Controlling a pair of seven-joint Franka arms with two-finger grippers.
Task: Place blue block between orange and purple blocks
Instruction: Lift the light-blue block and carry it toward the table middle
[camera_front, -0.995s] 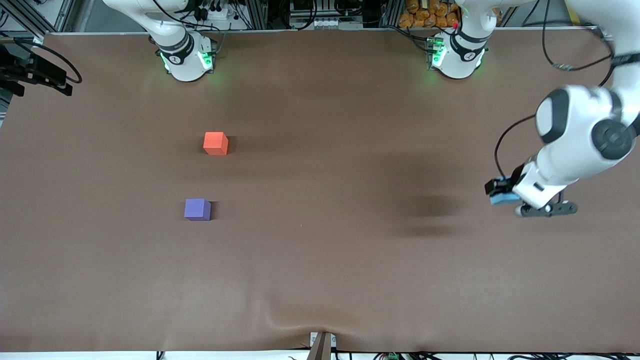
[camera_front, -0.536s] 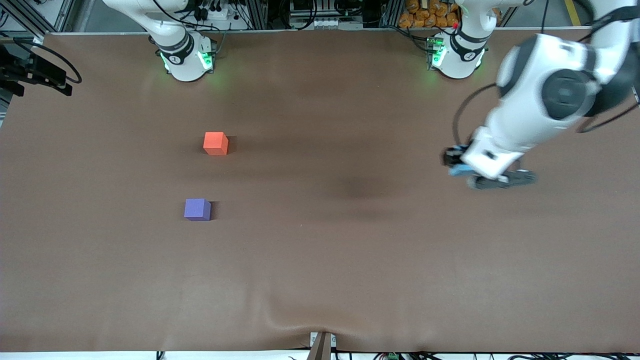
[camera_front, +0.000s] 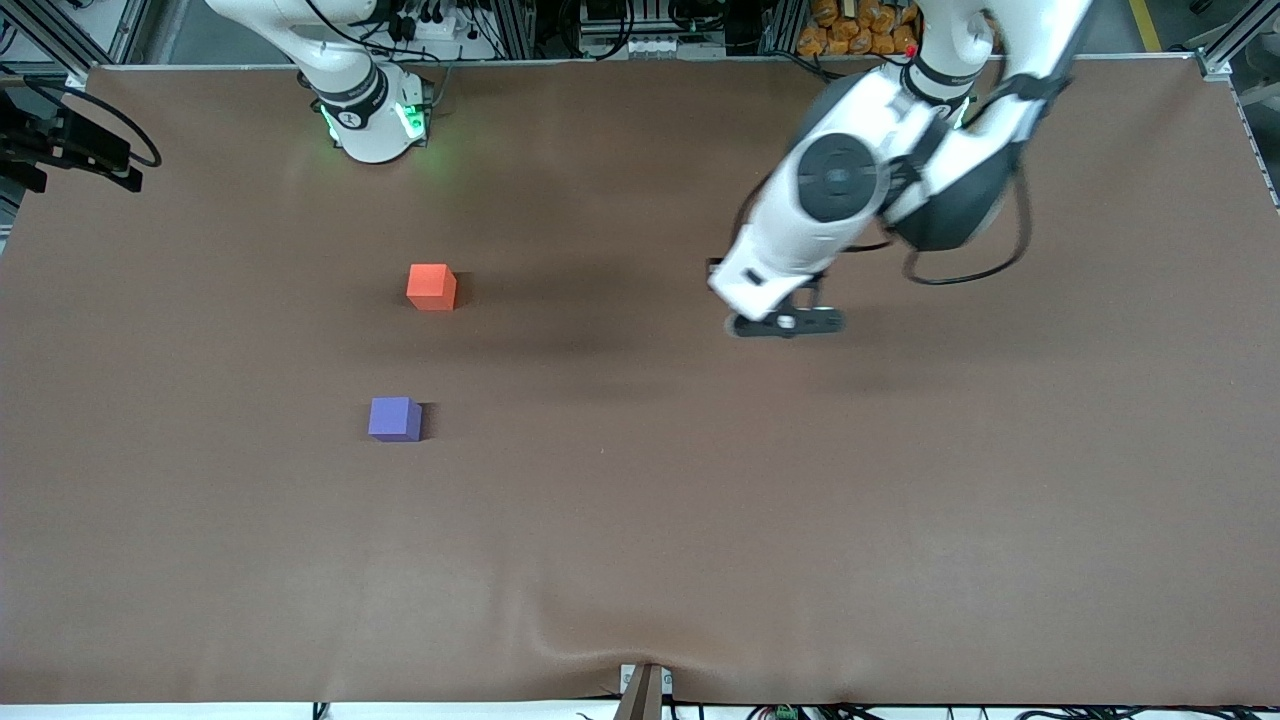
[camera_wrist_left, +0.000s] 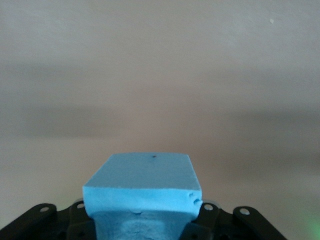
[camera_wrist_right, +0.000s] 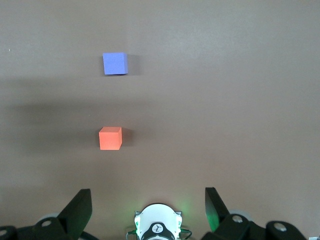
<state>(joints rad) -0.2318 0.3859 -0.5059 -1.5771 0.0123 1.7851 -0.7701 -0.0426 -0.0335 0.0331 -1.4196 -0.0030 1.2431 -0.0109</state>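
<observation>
- The purple block (camera_front: 394, 418) sits flat on the table (camera_front: 640, 520), nearer the front camera than the orange block (camera_front: 431, 286). The bare strip of table between them is judged to be the drop site.
- The orange block serves as the landmark. Both resting blocks lie square to the table edges. Being cubes, they have no long axis.
- The right pincer (camera_wrist_right: 145, 207) waits high up, well to the side of the orange block, with its fingers spread wide and nothing between them.
- The left pincer (camera_front: 785, 322) is over bare table well apart from the orange block, toward the left arm's end.
- The left pincer is pressed onto the blue block (camera_wrist_left: 144, 187), which is carried off the table for transport.
- The blue block is held level, one flat face up. It too has no long axis, so only squareness to the gap matters at release.
</observation>
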